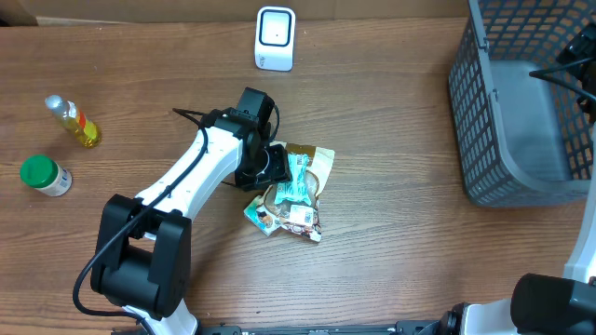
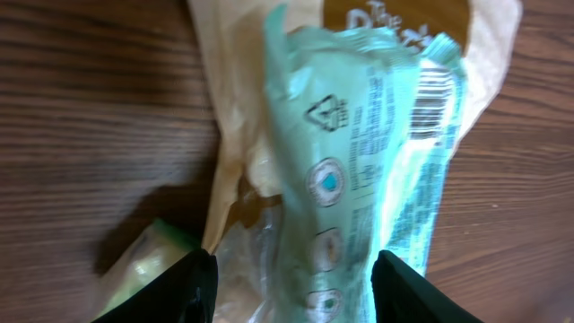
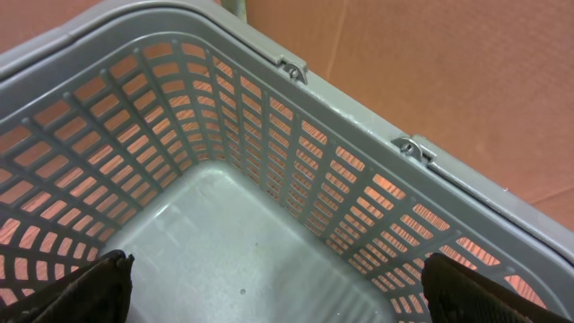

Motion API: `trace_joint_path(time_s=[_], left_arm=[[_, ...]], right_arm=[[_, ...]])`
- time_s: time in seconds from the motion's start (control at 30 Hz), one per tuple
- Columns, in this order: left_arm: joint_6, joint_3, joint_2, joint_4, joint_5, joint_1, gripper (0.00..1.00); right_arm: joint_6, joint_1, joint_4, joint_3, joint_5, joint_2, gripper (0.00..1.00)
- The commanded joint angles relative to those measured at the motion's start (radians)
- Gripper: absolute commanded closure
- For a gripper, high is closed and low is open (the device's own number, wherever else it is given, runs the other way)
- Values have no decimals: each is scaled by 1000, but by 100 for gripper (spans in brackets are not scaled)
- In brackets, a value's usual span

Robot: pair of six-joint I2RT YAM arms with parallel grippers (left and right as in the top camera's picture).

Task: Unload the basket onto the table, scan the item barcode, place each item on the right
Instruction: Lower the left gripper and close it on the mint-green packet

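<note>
**A:** Ovhd view, status?
**B:** Mint packet (image 1: 300, 181) lies on top of a small pile at table centre, partly over a brown pouch (image 1: 321, 158). Left gripper (image 1: 272, 169) is at the packet's left side. Scanner (image 1: 275, 38) stands at the far edge, well apart. Basket (image 1: 484, 140) sits at the right edge.

**A:** Left wrist view?
**B:** Jaws straddle the packet, one finger each side. Clamped or not: can't tell. Barcode (image 2: 435, 99) faces up, on the packet's far end.

**A:** Risks?
**B:** Est. only:
1) Film looks slick and crinkly, so a shallow pinch may slip on lift.
2) The pouch touches the packet underneath and may drag along w/ it.
3) The barcode sits on a wrinkled edge. If it curls away from the scanner window, no read.

**A:** Right wrist view, containers?
**B:** Right gripper (image 3: 278, 292) is fully released, above the basket, grasping nothing. Basket floor, as far as visible, holds no items.
</note>
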Motion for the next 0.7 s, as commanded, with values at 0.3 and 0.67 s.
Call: trace_joint_path(time_s=[0.3, 0.67], left_arm=[[-14, -8, 9, 9, 43, -14, 52], [-14, -17, 9, 14, 12, -43, 55]], right_arm=[[-4, 0, 5, 5, 14, -1, 0], [-4, 0, 5, 5, 14, -1, 0]])
